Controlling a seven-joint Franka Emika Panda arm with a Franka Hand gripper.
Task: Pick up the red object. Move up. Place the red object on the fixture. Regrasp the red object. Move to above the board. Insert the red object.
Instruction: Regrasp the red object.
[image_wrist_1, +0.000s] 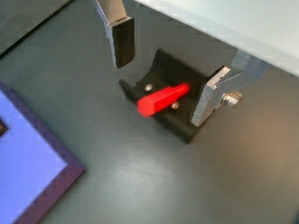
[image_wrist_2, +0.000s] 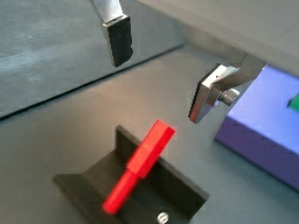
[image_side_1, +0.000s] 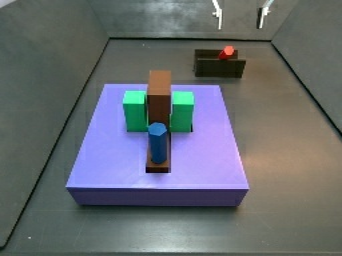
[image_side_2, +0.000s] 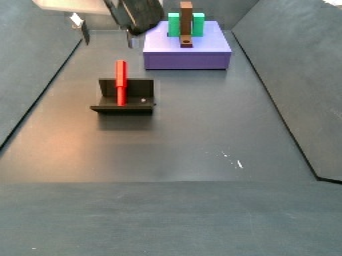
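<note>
on dark grey floor (image_side_2: 201, 180), red object (image_side_2: 120, 80) resting in fixture (image_side_2: 127, 100), end effector (image_wrist_1: 163, 66) spread wide above, holding nothing, board (image_side_1: 160, 150) well apart

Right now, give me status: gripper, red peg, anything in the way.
Gripper open, empty, above the fixture. Red peg resting in the fixture, not held. Nothing between fingers and peg; board stands apart.

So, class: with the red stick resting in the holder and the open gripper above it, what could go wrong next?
Two risks:
1. The red object leans on the fixture, overhanging its wall; a finger brushing it could tip it out.
2. The open gripper hangs above, empty; a badly centred regrasp could leave the stick tilted for the board.
</note>
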